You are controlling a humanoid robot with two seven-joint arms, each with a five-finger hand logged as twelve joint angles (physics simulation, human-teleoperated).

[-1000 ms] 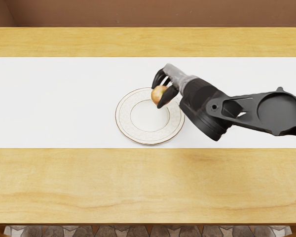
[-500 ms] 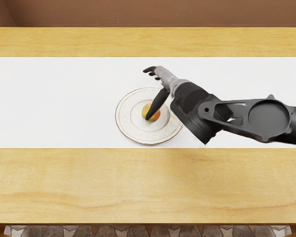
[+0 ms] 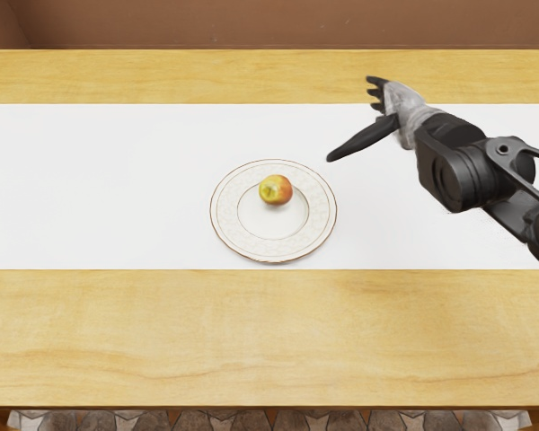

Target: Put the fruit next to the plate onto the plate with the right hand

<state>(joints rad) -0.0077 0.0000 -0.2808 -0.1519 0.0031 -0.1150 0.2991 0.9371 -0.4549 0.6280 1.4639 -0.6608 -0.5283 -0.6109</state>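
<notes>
Head view gives me the fingers (image 3: 352, 144) of the right hand (image 3: 388, 118) stretched straight and spread wide, with nothing held between them. One long digit slants down and left toward the plate (image 3: 223, 212), while the shorter ones fan out at the hand's far side. The hand hangs over the far part of the white runner (image 3: 117, 180), up and to the right of the plate and well apart from it. Behind it the dark forearm (image 3: 458, 166) runs off to the picture's right edge. The apple (image 3: 275, 189) sits free on the plate — inside the inner well, a little toward the far side of centre, yellow-green on top with red flanks. The plate lies on the runner, which crosses the wooden table (image 3: 251, 332) from left to right.
</notes>
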